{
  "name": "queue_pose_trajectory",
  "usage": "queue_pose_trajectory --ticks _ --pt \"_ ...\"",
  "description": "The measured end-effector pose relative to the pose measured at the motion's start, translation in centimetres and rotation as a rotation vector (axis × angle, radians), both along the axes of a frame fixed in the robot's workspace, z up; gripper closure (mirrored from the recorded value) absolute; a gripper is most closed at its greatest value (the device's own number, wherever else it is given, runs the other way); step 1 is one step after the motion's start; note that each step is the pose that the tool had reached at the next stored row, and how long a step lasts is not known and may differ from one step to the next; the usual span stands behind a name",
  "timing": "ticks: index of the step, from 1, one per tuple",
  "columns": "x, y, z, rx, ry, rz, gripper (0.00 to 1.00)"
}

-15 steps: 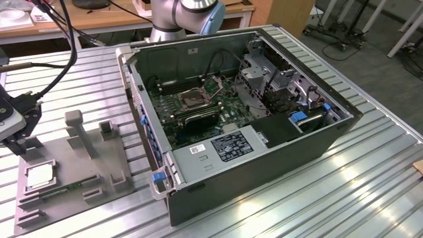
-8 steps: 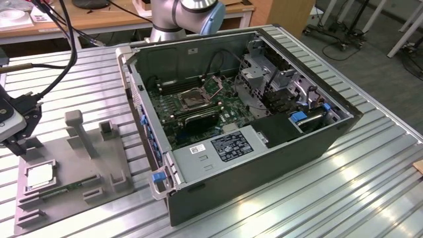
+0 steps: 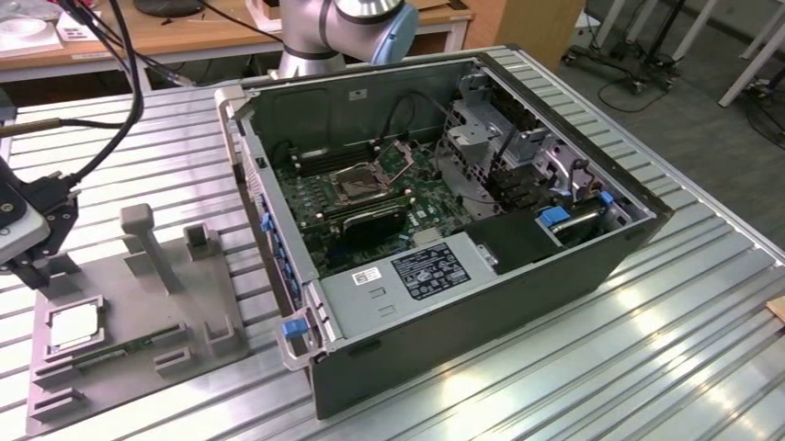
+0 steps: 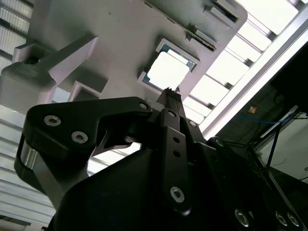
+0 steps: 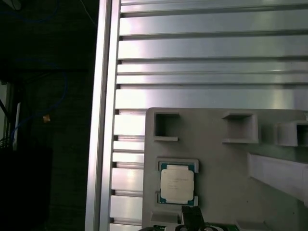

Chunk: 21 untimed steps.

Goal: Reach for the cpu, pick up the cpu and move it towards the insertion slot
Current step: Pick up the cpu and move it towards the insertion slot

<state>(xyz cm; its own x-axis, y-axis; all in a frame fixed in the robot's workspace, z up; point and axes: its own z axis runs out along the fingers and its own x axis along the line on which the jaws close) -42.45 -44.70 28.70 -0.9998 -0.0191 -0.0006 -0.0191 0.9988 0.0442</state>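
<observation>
Currently gripper (image 4: 169, 94) hovers over cpu (image 4: 167, 70) seated in tray (image 4: 120, 43); open or closed, cannot tell. Risk: an off-centre descent would catch the recess rim and tilt it.

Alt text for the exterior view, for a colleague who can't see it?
The gripper hangs over the grey tray, close to the cpu lying in its recess. To the exterior view's right, the open computer case shows the insertion slot on its motherboard.
</observation>
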Motion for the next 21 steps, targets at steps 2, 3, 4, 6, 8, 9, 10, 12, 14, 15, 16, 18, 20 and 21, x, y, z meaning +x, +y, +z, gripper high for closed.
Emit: queue_pose_trajectory --ticks 2,3,4,6,8,9,10,12,14,15,16,18,20,21 --pt "0.0 0.0 -0.24 0.0 0.0001 0.0 0.9" --pt "0.0 -0.01 -0.37 0.0 0.0002 0.0 0.9" --pt "0.0 -0.01 -0.49 0.0 0.0002 0.0 0.9" --pt "0.0 -0.01 -0.7 0.0001 0.0001 0.0 0.9" --pt "0.0 -0.02 -0.72 -0.0001 0.0004 0.0 0.9" --pt "-0.01 -0.03 -0.74 -0.0001 0.0003 0.0 0.9" --pt "-0.01 -0.11 -0.75 0.0 0.0003 0.0 0.9" --pt "-0.05 -0.25 -0.76 0.0 0.0003 0.0 0.9" --pt "-0.09 -0.43 -0.81 0.0002 0.0002 0.0 0.9" --pt "-0.11 -0.5 -0.88 0.0029 0.0001 0.0 0.9" --pt "-0.13 -0.54 -1.0 0.0063 0.0001 0.0 0.9" --pt "-0.16 -0.61 -1.27 0.0101 -0.0002 0.0 0.9" --pt "-0.19 -0.69 -1.52 0.0128 -0.0001 0.0 0.9" --pt "-0.22 -0.71 -1.66 0.0144 0.0 0.0 0.9"
